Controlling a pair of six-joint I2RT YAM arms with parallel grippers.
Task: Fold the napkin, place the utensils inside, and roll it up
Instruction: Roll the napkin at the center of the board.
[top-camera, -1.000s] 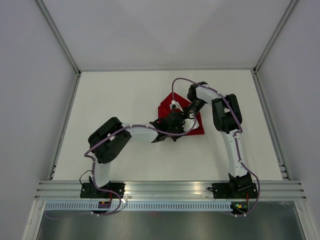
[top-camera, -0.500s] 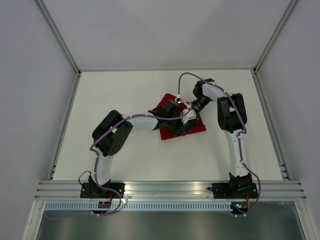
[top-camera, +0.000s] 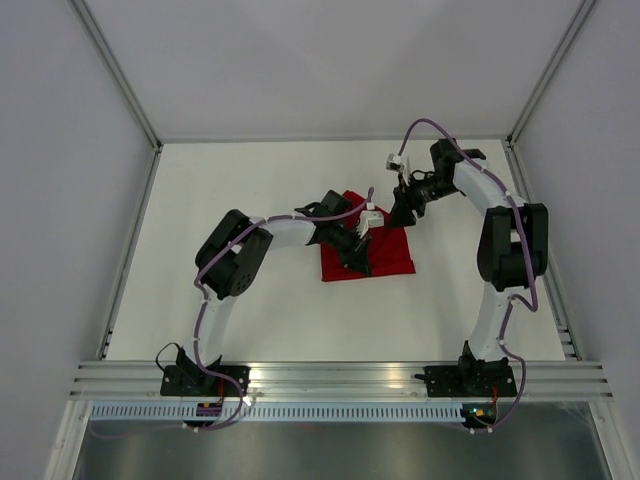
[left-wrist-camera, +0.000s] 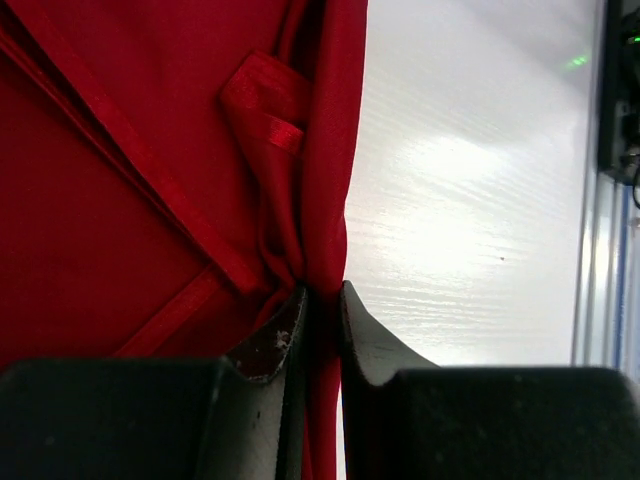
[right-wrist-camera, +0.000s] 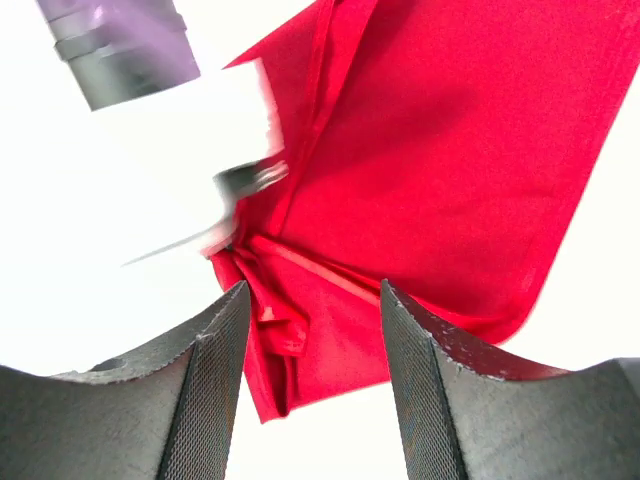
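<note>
Left wrist: left tool (left-wrist-camera: 320, 303) pinches napkin (left-wrist-camera: 120, 200) edge | right tool (right-wrist-camera: 312, 300) spread wide, empty

Plain white table (top-camera: 250, 310), pale grey walls (top-camera: 320, 60) boxing in three sides, aluminium rail (top-camera: 340, 372) along the near edge, soft even lighting.

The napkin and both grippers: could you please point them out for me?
napkin (top-camera: 392, 258), top view, its flat right part
left gripper (left-wrist-camera: 322, 295), left wrist view, between its fingertips
right gripper (right-wrist-camera: 312, 295), right wrist view, between its fingertips
</note>
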